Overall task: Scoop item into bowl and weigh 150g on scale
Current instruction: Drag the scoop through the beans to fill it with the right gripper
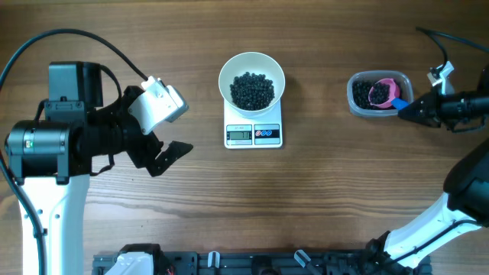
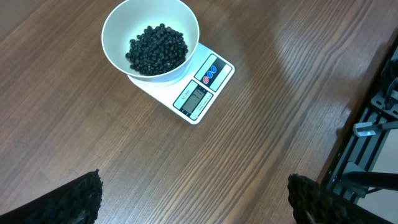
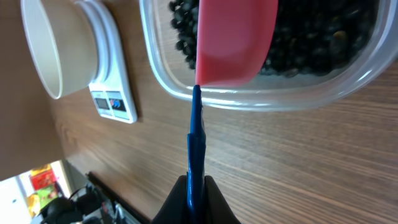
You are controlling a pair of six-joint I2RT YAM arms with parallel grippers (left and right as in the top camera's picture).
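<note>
Just beyond the right gripper (image 3: 196, 190) and scoop (image 3: 233, 43) lies the item (image 3: 317, 40).

A brown wood-grain counter (image 1: 321, 198) fills the view. A flat white scale (image 1: 254, 134) lies on it at the centre, toward the far side. A clear tub (image 1: 357, 111) rests on it at far right, well apart.

Left hand (image 2: 196, 202) spread wide open, right hand (image 3: 196, 198) clamped on scoop handle (image 3: 195, 134)
</note>
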